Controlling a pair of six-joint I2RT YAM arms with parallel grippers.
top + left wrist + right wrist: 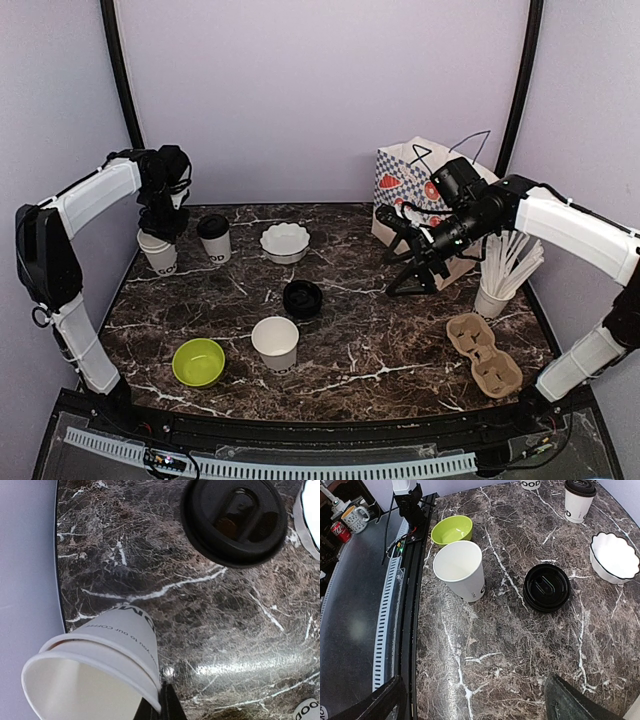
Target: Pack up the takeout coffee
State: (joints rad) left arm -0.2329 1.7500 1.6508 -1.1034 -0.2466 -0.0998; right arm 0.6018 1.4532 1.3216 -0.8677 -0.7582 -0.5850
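Nearest on the dark marble table (400, 340), an open cup (275, 342) is being shown upright and uncovered. It is made of white tapered paper, with black lettering reading GOOD printed low on its side. A green bowl (198, 361) is lying just to its left, and a cardboard cup carrier (484, 353) is lying well apart at the near right. Just beyond the open cup, and apart from it, a loose lid (302, 299) is lying flat. It is round and made of black plastic, with a raised oval moulded into its top. Farther right, a straw cup (495, 290) is being kept upright. The right gripper (405, 258) is being held above the marble in front of a patterned paper bag (410, 180), with its fingers spread wide and nothing between them. Along the far left, a lidded cup (214, 240) is standing upright, white with black print and capped in black. A white scalloped bowl (285, 242) is set to its right. Left of the lidded cup, near the table's left edge, nested cups (157, 252) are being gripped by the left gripper (160, 222). In the left wrist view two stacked rims are visible, and one wall is being pinched between the dark fingers (170, 707). Bold letters and a finer line of black print are running around the outer cup.
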